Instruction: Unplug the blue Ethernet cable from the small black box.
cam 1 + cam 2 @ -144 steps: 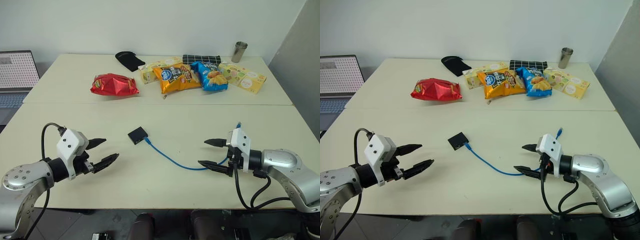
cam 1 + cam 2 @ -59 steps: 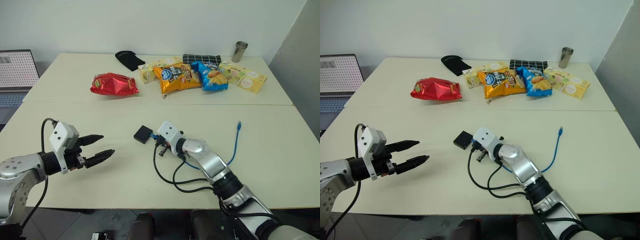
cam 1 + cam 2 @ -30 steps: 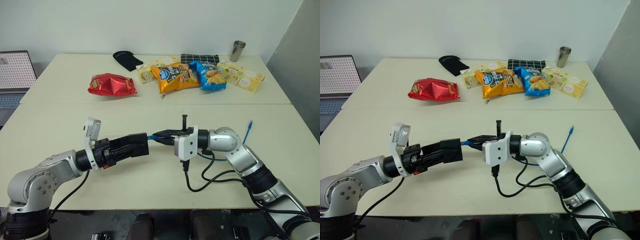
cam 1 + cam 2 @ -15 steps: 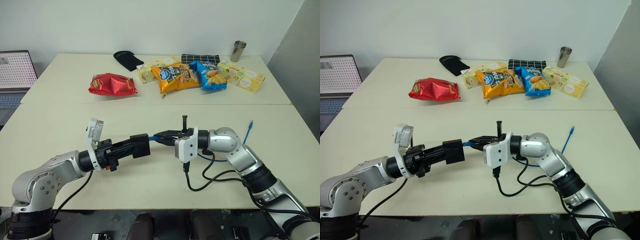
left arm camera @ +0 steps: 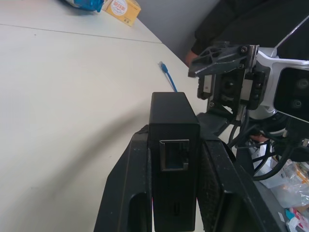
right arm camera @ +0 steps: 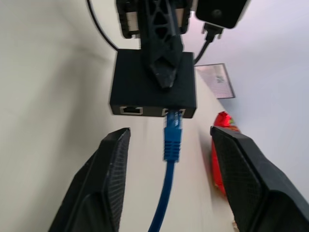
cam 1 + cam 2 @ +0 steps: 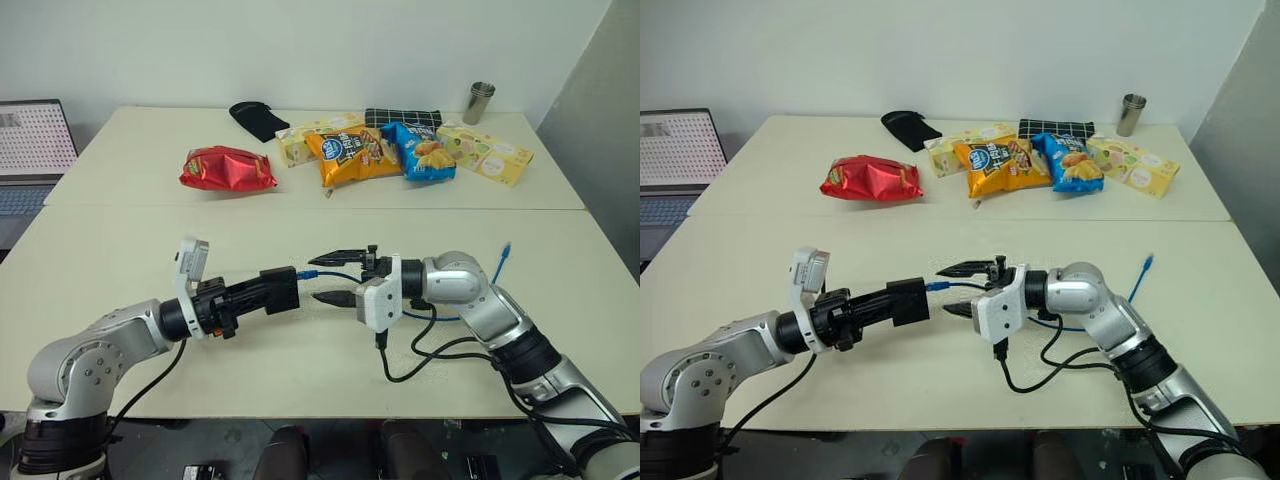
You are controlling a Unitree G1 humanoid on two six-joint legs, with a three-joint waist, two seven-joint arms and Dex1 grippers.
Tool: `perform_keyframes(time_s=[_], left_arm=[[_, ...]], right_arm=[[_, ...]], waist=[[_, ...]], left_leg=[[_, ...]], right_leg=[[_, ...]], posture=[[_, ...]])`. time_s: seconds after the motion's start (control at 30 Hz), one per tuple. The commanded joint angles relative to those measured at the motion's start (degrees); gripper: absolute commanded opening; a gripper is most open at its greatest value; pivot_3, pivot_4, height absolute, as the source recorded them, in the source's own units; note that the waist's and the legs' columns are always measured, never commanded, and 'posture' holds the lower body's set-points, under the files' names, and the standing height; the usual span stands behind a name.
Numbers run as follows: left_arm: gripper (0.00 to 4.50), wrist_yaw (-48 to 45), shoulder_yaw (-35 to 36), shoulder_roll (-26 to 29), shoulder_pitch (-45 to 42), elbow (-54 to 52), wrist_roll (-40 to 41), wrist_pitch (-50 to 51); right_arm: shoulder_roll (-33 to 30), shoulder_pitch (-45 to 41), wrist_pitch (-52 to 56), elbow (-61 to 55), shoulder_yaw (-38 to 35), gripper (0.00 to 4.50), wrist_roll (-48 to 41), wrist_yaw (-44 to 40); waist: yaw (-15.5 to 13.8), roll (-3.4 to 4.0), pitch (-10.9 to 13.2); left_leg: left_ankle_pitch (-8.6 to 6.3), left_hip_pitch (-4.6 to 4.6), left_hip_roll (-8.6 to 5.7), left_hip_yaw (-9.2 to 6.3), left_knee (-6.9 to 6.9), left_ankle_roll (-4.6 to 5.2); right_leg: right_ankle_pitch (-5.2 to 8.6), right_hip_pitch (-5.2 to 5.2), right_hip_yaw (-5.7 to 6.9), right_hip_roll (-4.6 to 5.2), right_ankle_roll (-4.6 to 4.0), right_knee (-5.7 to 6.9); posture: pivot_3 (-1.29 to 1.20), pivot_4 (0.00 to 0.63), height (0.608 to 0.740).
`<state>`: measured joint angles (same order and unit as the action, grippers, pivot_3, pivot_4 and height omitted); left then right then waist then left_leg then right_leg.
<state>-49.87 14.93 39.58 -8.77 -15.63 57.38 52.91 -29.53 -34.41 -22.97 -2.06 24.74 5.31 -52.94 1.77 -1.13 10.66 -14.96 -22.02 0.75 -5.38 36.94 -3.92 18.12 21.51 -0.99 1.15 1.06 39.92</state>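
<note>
The left gripper [image 7: 262, 292] was clamped shut on the box [image 7: 281, 290], a small matte-black slab with squared edges, held level well above the smooth cream table [image 7: 150, 240] near the middle of the front edge. In the left wrist view its ribbed black fingers [image 5: 126, 193] pressed the two broad faces of the box [image 5: 174, 145], and one square port in the end face stood vacant.

The cable [image 6: 172, 140], a thin glossy blue cord with a moulded blue plug, reached the box's [image 6: 153, 82] port face beside a second, free port. The plug tip appeared to sit at the mouth of the socket; whether it was seated or just out I could not tell. From there the cord [image 7: 335, 272] ran toward 3 o'clock, passed between the fingers of the right gripper [image 7: 335, 274], curved behind the right arm and ended in a free blue plug [image 7: 505, 248] lying on the table.

The right gripper stood with its jaws spread wide, one textured black finger [image 6: 111, 169] either side of the cord, touching neither it nor the box.

At 12 o'clock, well apart, lay a crinkled red foil bag [image 7: 228, 168], a limp black glove [image 7: 258, 118], orange [image 7: 350, 155] and blue [image 7: 420, 150] snack bags, yellow cartons [image 7: 485, 152], a checked pouch [image 7: 402, 117] and a steel cup [image 7: 479, 102].
</note>
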Motion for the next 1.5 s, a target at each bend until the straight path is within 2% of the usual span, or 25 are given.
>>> perform_keyframes(time_s=[0.03, 0.17, 0.23, 0.4, 0.57, 0.9, 1.4, 1.5], left_arm=[[0.80, -2.93, -1.54, 1.38, -1.02, -0.78, -1.68, -1.92], [0.80, -8.08, -5.28, 2.67, -1.91, -1.01, -4.18, -3.81], [0.80, -10.11, -6.74, 2.70, -2.63, -0.91, -4.58, -4.28], [0.80, -13.90, -8.51, 2.67, -3.79, -0.42, -5.51, -5.91], [0.80, -15.82, -8.40, 1.97, -4.09, 0.25, -5.98, -7.33], [0.80, -16.94, -8.04, 2.14, -2.45, -0.50, -7.02, -9.03], [0.80, -17.15, -8.49, 1.78, -2.45, 0.37, -7.89, -10.77], [0.80, -17.03, -8.67, 1.55, -2.31, 0.41, -8.23, -10.94]], right_arm=[[-3.30, 1.94, 13.37, -9.34, -4.36, 2.99, -10.65, -4.82], [-4.78, 2.41, 41.17, -18.52, -9.00, 2.99, -29.49, -4.27], [-3.79, 1.72, 50.68, -20.26, -10.17, 2.99, -35.41, -2.34], [-1.06, 0.94, 64.87, -20.63, -10.87, 2.99, -41.42, 2.12], [1.77, 0.30, 74.60, -17.18, -12.71, 2.99, -47.33, 3.40], [3.69, -1.05, 81.48, -15.46, -14.20, 2.99, -50.69, 3.73], [4.16, -1.36, 82.70, -15.79, -12.95, 2.99, -50.35, 3.62], [4.15, -1.45, 82.80, -15.88, -12.44, 2.53, -49.96, 3.69]], waist=[[-0.07, 0.00, 0.00], [-0.03, 0.02, 0.01], [0.01, 0.02, 0.01], [0.06, 0.03, 0.02], [0.05, 0.03, 0.02], [0.09, 0.04, 0.03], [0.08, 0.04, 0.03], [0.08, 0.04, 0.03]], left_leg=[[0.00, 0.00, 0.00, -0.05, 0.00, 0.00], [0.00, 0.00, 0.00, -0.13, -0.01, 0.01], [0.00, 0.01, 0.02, -0.24, -0.02, 0.01], [-0.01, 0.01, -0.03, -0.23, -0.03, 0.02], [-0.01, 0.00, -0.06, -0.13, -0.04, 0.03], [-0.02, -0.01, -0.06, -0.05, -0.05, 0.03], [-0.02, -0.02, -0.07, -0.03, -0.06, 0.04], [-0.02, -0.02, -0.07, -0.03, -0.06, 0.03]], right_leg=[[0.00, -0.02, -0.01, 0.01, 0.00, -0.01], [0.00, -0.04, -0.01, 0.01, 0.00, -0.02], [0.00, -0.05, -0.04, 0.01, -0.01, -0.02], [0.01, -0.04, -0.01, -0.02, -0.01, -0.03], [0.01, -0.02, 0.02, -0.04, -0.01, -0.05], [0.01, 0.02, 0.05, -0.08, 0.00, -0.04], [0.02, 0.03, 0.05, -0.09, 0.00, -0.05], [0.02, 0.04, 0.05, -0.09, 0.00, -0.05]], posture=[[0.00, 0.150, 0.740], [0.00, 0.150, 0.740], [0.00, 0.150, 0.740], [0.00, 0.150, 0.740], [0.00, 0.150, 0.740], [0.00, 0.150, 0.740], [0.00, 0.150, 0.740], [0.00, 0.150, 0.740]])
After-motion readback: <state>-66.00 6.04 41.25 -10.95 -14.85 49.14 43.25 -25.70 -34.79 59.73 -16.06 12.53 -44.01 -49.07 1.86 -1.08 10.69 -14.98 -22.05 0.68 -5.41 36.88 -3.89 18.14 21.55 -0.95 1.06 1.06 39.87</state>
